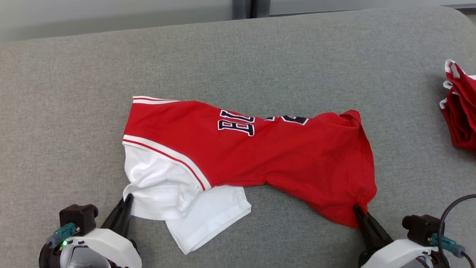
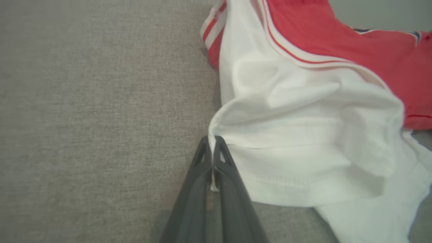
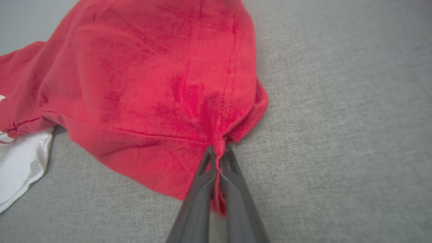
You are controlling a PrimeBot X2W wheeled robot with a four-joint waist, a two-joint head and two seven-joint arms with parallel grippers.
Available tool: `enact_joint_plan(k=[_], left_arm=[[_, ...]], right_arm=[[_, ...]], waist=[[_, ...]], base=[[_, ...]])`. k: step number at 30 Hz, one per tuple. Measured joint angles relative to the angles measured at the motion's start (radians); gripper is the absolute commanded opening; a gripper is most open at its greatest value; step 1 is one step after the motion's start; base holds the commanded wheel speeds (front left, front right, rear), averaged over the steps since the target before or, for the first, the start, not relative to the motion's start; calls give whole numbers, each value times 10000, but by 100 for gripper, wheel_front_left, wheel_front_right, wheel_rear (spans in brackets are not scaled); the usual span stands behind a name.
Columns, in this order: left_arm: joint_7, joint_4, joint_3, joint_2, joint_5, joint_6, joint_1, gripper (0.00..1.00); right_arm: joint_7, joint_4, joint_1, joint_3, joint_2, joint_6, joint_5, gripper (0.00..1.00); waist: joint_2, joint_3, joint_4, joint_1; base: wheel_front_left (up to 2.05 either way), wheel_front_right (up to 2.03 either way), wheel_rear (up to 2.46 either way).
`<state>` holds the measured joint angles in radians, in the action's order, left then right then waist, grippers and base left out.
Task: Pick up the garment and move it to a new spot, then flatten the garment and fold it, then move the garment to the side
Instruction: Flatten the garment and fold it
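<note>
Left gripper (image 1: 128, 198) sits low at near left, fingers pinched tight on the garment (image 1: 260, 149); right gripper (image 1: 357, 209) mirrors it at near right, clamped too, both angled inward.

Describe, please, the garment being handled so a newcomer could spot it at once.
On the grey fabric surface, look to the middle, where a red-and-white jersey lies. Unlike the red pile at the right edge, it shows dark lettering, and the left gripper and right gripper pinch its near edge.
</note>
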<state>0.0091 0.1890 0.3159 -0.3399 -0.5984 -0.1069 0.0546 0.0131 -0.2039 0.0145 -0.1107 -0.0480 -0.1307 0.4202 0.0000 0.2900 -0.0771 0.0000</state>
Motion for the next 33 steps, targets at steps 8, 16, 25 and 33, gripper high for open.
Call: enact_joint_plan(k=[8, 16, 25, 33], left_arm=[[-466, -483, -178, -73, 90, -178, -3, 0], [-1283, -1419, -516, -207, 382, -441, 252, 0], [-1921, -2915, -880, -520, 905, -617, 1316, 0], [-1879, -4151, -1231, -961, 1409, -692, 3304, 0]], right_arm=[[98, 1147, 178, 295, 8, 0, -807, 0], [-67, 2577, -118, 922, 2, 0, -1749, 0], [-31, 3730, -1427, 1367, -334, 0, -2280, 0], [301, 4621, -3289, 1703, -1049, 0, -2247, 0]], waist=[[0, -150, -87, 0], [0, -393, -45, 0], [0, -878, 175, 0], [0, -1387, 353, 0]], base=[[0, 0, 0], [0, 0, 0], [0, 0, 0], [0, 0, 0]])
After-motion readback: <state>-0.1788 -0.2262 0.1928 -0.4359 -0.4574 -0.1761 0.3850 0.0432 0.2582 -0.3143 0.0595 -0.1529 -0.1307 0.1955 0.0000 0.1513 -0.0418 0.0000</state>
